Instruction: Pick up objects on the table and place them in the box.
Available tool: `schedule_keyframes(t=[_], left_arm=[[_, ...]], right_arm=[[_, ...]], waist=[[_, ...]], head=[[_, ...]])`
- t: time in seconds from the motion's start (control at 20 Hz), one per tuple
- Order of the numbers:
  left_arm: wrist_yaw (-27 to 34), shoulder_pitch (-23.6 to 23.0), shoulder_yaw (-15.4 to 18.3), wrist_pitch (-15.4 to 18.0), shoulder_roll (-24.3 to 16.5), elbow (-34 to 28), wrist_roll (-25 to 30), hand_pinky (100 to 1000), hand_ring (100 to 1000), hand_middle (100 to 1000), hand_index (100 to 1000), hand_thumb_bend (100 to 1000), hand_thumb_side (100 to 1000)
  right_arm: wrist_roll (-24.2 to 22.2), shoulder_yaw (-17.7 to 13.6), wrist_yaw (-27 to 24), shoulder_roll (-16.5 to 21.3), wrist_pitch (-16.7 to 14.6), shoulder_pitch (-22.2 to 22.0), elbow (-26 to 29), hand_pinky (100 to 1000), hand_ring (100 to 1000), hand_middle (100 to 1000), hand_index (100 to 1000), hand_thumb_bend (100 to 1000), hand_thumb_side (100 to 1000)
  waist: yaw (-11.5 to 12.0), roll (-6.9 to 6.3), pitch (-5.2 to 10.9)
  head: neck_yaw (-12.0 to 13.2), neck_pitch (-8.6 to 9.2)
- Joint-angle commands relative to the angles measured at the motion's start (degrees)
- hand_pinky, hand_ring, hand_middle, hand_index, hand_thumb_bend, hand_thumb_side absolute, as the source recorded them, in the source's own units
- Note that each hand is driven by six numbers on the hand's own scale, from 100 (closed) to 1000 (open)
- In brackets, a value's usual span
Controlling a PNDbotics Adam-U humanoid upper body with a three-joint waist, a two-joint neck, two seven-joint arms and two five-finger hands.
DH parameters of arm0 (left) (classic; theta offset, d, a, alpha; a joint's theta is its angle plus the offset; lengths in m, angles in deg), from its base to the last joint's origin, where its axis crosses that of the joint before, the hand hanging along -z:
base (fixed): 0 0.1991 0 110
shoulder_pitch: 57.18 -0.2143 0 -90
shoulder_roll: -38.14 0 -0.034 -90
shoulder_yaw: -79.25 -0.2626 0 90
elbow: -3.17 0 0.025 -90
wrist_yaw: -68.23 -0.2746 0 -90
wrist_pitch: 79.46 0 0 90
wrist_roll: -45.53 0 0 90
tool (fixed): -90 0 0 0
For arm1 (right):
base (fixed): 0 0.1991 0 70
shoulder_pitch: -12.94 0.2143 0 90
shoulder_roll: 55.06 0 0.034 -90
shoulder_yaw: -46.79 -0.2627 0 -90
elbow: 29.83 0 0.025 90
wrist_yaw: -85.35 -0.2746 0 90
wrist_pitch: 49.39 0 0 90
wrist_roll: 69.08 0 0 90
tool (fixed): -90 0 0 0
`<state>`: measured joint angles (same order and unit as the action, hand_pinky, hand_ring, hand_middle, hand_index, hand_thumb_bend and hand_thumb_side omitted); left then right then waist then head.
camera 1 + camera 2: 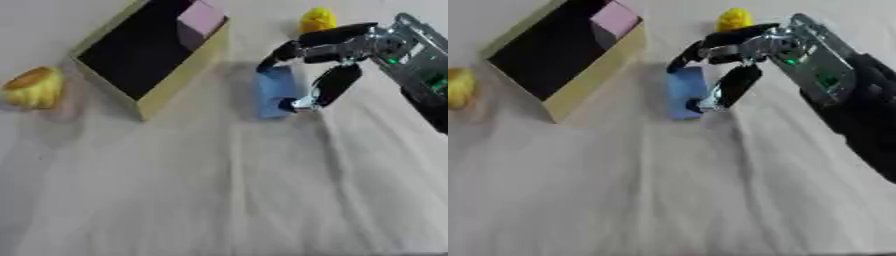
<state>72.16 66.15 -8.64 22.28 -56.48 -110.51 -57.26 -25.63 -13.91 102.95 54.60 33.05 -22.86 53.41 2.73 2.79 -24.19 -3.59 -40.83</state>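
A blue block [274, 92] is stood on the cloth-covered table [219, 200] just right of the box [175, 82], with the right hand [319, 70] curled round it, fingers over its top and thumb at its lower right side. The contact is made near the block's edge, so a slip or tip could be caused when lifted. A pink block [201, 20] is already held inside the box; yellow things [35, 89] are left outside. The left hand is not seen.
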Motion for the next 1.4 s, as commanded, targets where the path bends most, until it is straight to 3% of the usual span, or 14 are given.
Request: schedule_keyframes(t=[0.05,0.45,0.85,1.4], left_arm=[[0.2,1.0,0.0,0.0,-0.5,-0.9,0.5,643,665,646,794,124,599],[0.1,0.9,-0.1,-0.1,-0.5,-0.9,0.8,643,666,646,794,120,600],[0.2,0.8,-0.2,-0.2,-0.5,-0.9,1.1,643,666,647,794,116,605],[0.5,0.8,-0.4,-0.3,-0.3,-0.9,1.4,643,666,648,793,114,611]], right_arm=[[-0.4,-0.4,-0.7,2.3,0.7,0.0,0.9,976,1000,819,946,214,523],[1.0,-1.5,-2.7,3.9,1.5,-0.3,4.8,976,1000,832,949,213,499],[6.3,-1.7,0.6,4.6,2.0,-0.5,6.0,967,1000,850,958,248,495],[8.0,-0.7,6.0,4.1,3.8,-0.6,5.1,963,1000,856,969,240,617]], waist=[[0.0,-0.17,0.95],[-0.3,-0.25,1.08],[-0.3,-0.27,1.07],[0.0,-0.03,0.94]], head=[[0.0,0.14],[0.3,-0.05],[0.1,0.18],[0.2,-0.05]])
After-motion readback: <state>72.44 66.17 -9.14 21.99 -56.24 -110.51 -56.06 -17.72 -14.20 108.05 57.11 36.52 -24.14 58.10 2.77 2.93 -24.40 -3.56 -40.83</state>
